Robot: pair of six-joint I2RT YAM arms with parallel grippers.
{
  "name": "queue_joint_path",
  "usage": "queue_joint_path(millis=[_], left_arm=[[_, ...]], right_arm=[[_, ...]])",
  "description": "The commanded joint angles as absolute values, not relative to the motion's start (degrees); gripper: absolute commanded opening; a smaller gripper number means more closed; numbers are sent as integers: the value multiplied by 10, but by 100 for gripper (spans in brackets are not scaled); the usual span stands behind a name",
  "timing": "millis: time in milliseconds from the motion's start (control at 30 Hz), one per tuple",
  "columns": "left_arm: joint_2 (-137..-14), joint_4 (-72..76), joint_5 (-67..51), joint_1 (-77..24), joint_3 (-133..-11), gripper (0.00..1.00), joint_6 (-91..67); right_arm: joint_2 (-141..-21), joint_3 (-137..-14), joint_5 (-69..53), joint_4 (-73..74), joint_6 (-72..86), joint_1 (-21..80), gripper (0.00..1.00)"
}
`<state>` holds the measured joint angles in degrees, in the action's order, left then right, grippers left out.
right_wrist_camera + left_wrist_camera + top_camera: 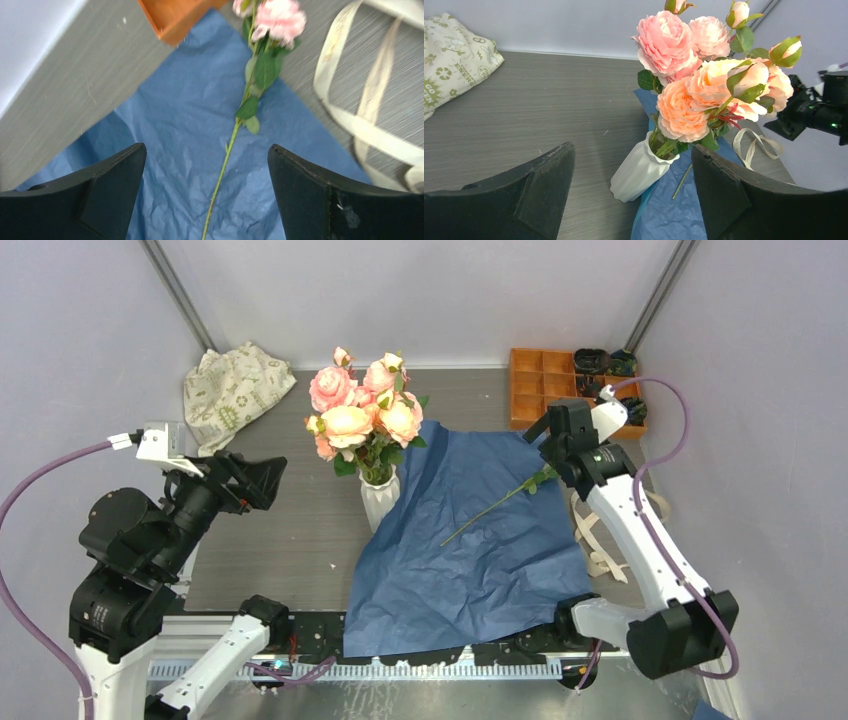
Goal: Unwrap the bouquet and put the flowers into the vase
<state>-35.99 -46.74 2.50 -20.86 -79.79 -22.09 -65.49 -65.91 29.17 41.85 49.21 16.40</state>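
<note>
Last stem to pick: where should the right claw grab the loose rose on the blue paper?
Grip the upper stem of the rose, by the leaves, straight down with the open right claw spanning it. It lies flat on the blue wrapping paper; the bloom would likely crush or slip.

white-and-black arms [630,530], purple cables [686,430], black wedge-shaped fingers [544,195]

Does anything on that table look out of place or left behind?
Yes: one pink rose lies flat on the blue paper, apart from the other flowers, which stand in the white vase.
</note>
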Motion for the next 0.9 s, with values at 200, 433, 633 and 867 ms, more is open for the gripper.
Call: queue_joint_path(millis=[200,433,633,867], left_arm=[[-360,-455,26,-207,-798,86,-213],[-356,-458,32,-207,-793,86,-210],[-356,-459,33,-206,-790,86,-210],[-357,-459,36,-207,-786,86,-208]], right_arm=[[-714,-605,85,359,551,98,92],[-757,-555,-10,328,562,19,86],[-820,-546,-52,285,568,-9,77],[-870,-570,-43,278,561,-20,73]])
